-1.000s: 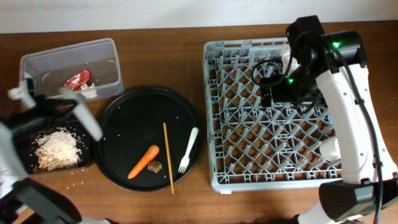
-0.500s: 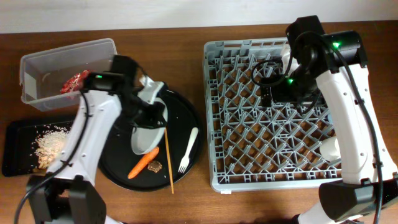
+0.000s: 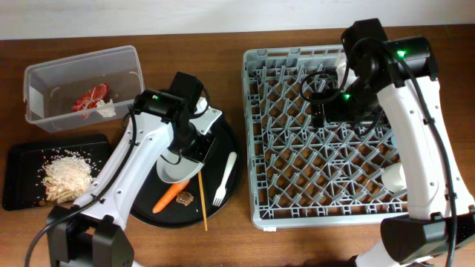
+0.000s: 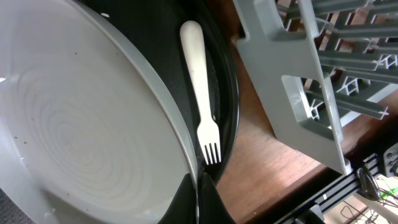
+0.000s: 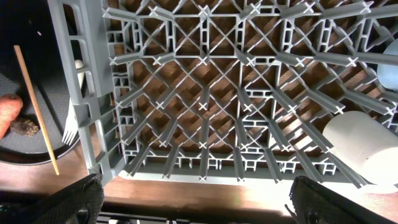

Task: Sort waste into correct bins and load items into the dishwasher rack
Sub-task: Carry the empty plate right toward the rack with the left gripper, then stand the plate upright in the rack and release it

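Observation:
My left gripper (image 3: 191, 148) (image 4: 198, 186) is shut on the rim of the white plate (image 3: 173, 172) (image 4: 81, 124) and holds it tilted over the round black tray (image 3: 145, 130). The white fork (image 3: 225, 178) (image 4: 200, 93), orange carrot (image 3: 171, 193) and brown chunk (image 3: 185, 198) lie on that tray. The red wrapper (image 3: 90, 98) is in the clear tub (image 3: 44, 78). Rice (image 3: 65, 175) is in the black rectangular tray (image 3: 18, 159). My right gripper (image 3: 324, 111) (image 5: 196, 205) is open and empty above the grey rack (image 3: 260, 133) (image 5: 205, 106). A white cup (image 3: 393, 176) (image 5: 364, 146) sits in the rack.
A wooden chopstick (image 3: 200, 189) (image 5: 34, 106) lies on the round tray between the carrot and the fork. The rack's left wall (image 4: 298, 74) stands close to the right of the held plate. Rice grains lie scattered beside the black rectangular tray.
My left arm has swung from the black rectangular tray at the far left to over the round tray, carrying the plate rightward toward the rack. The right arm has not moved.

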`<move>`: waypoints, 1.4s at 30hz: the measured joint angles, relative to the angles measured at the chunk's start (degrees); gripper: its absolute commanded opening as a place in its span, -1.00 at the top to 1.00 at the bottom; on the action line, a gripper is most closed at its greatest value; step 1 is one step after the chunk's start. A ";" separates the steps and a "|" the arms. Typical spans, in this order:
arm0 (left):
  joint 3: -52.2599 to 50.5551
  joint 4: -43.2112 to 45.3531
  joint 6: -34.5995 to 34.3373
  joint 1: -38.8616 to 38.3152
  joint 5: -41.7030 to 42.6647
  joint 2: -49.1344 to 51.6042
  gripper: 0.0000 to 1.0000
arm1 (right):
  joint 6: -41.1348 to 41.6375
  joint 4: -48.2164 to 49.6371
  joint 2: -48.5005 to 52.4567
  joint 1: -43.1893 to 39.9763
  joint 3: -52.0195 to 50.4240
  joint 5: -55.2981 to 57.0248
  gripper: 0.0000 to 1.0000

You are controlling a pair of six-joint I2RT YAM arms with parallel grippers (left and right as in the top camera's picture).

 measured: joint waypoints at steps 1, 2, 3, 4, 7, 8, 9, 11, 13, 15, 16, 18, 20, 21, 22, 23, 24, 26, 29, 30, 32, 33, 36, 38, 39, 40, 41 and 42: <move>0.00 0.39 0.00 0.02 -0.26 -0.04 0.99 | 0.44 0.00 0.00 -0.04 0.00 0.92 -0.97; 0.00 0.96 0.02 0.00 -0.48 -0.24 1.00 | 1.44 0.00 0.00 -0.15 0.00 2.49 -0.97; 0.00 1.53 0.02 0.00 -0.66 -0.76 1.00 | 2.56 0.02 0.00 -0.57 0.00 4.07 -0.97; 0.04 2.21 0.02 0.00 -0.79 -1.60 1.00 | 3.50 0.00 0.00 -1.44 0.00 5.20 -0.97; 1.90 4.26 0.11 0.02 0.85 -4.24 1.00 | 4.83 0.02 0.00 -5.60 0.00 7.04 -0.97; 3.15 5.22 0.17 0.02 2.32 -5.07 1.00 | 5.16 0.00 0.00 -7.23 0.00 7.52 -0.97; 5.51 7.78 0.26 0.02 6.01 -6.34 1.00 | 5.57 0.00 0.00 -10.14 0.00 8.68 -0.97; 7.82 12.98 -0.72 0.02 11.82 -7.61 1.00 | 5.81 0.00 0.00 -14.16 0.00 10.23 -0.97; 9.44 19.67 -2.64 0.00 17.20 -8.15 1.00 | 5.84 0.02 0.00 -19.21 0.00 11.21 -0.97; 9.97 28.02 -7.08 -0.15 22.49 -8.37 1.00 | 6.01 0.02 0.00 -24.59 0.00 11.91 -0.97; 9.99 33.16 -10.21 -0.52 24.39 -8.33 1.00 | 5.99 0.00 0.00 -27.65 0.00 11.87 -0.97; 9.90 40.09 -15.82 -1.57 25.88 -8.22 1.00 | 5.97 0.09 0.00 -31.76 0.00 10.78 -0.97; 10.01 47.15 -21.75 -3.43 25.66 -7.48 1.00 | 5.95 0.00 0.00 -34.03 0.00 9.25 -0.97; 10.21 49.35 -24.76 -4.76 25.35 -6.78 1.00 | 5.97 0.02 0.00 -34.53 0.00 8.81 -0.97; 10.23 51.21 -28.26 -6.03 24.59 -5.88 1.00 | 5.97 0.02 0.00 -34.93 0.00 8.28 -0.97; 10.23 53.40 -32.00 -7.50 23.80 -4.50 1.00 | 5.95 0.00 0.00 -34.97 0.00 7.87 -0.97; 10.23 55.36 -34.86 -8.66 23.39 -3.06 1.00 | 5.95 0.09 0.00 -34.95 0.00 7.52 -0.97; 10.21 59.45 -40.79 -11.10 22.58 0.92 1.00 | 5.92 0.00 0.00 -34.73 0.00 6.99 -0.97; 10.21 63.14 -45.09 -13.33 22.08 5.57 1.00 | 5.95 0.02 0.00 -34.60 0.00 6.64 -0.97; 10.21 64.83 -46.90 -14.29 22.16 7.98 1.00 | 5.92 0.02 0.00 -34.58 0.00 6.54 -0.97; 10.21 66.31 -47.91 -15.02 22.91 9.92 1.00 | 5.92 0.04 0.02 -34.58 0.00 6.45 -0.97; 10.21 67.32 -48.78 -15.61 24.13 11.96 1.00 | 5.95 0.00 0.00 -34.58 0.00 6.38 -0.97; 10.21 65.64 -49.35 -15.80 25.22 14.01 1.00 | 5.90 0.00 0.00 -34.58 0.00 6.38 -0.97; 10.21 62.66 -49.29 -15.69 25.55 15.65 1.00 | 5.92 0.02 0.00 -34.58 0.00 6.40 -0.97; 10.21 60.78 -48.78 -15.52 25.70 16.09 1.00 | 5.92 0.00 0.00 -34.58 0.00 6.34 -0.97; 10.16 58.99 -48.04 -15.30 25.79 16.33 1.00 | 5.90 0.00 0.00 -34.58 0.00 6.29 -0.97; 10.16 57.83 -47.52 -15.02 25.88 16.44 0.77 | 5.92 0.02 0.00 -34.58 0.00 6.25 -0.97; 10.16 56.78 -46.93 -14.60 25.94 16.44 0.50 | 5.92 0.02 0.00 -34.58 0.00 6.23 -0.97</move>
